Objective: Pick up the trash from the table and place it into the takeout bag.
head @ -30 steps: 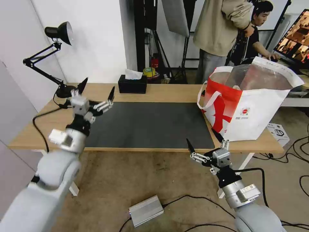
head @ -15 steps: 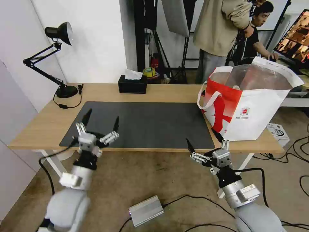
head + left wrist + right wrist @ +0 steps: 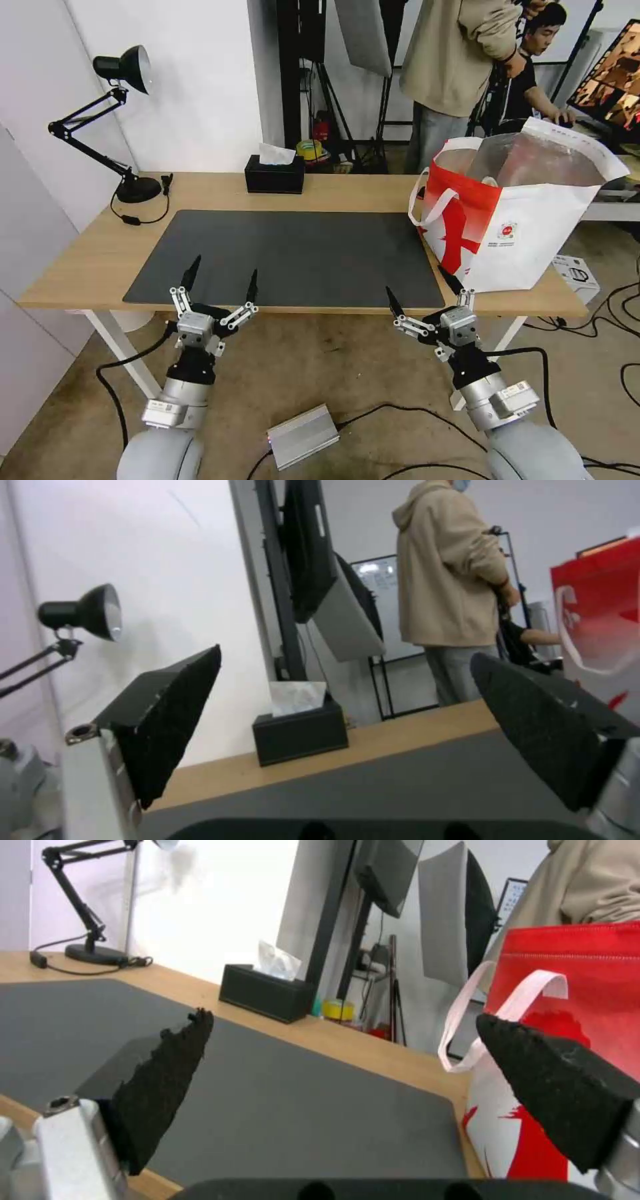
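So the takeout bag [image 3: 517, 220] is standing upright at about 3 o'clock on the table [image 3: 87, 257], right at the end of the dark mat [image 3: 293, 257], mouth wide open with the silver lining showing. Inside, from the head view, there's just a small pale bit of something poking up near the red rim; can't tell what it is, and the rest of the contents are hidden by the bag walls. The black tissue box [image 3: 274, 174] sits at 12 o'clock by the far edge with a white tissue sticking out. Left gripper [image 3: 221, 281] hangs at 7 o'clock just off the near table edge, fingers spread wide, holding nothing; right gripper [image 3: 422, 291] is at 5 o'clock, also spread and empty, just below the bag's corner. The right wrist view gets the bag's white strap handle [image 3: 497, 1005] close up against the red side, while the left wrist view catches the desk lamp [image 3: 83, 615] head.
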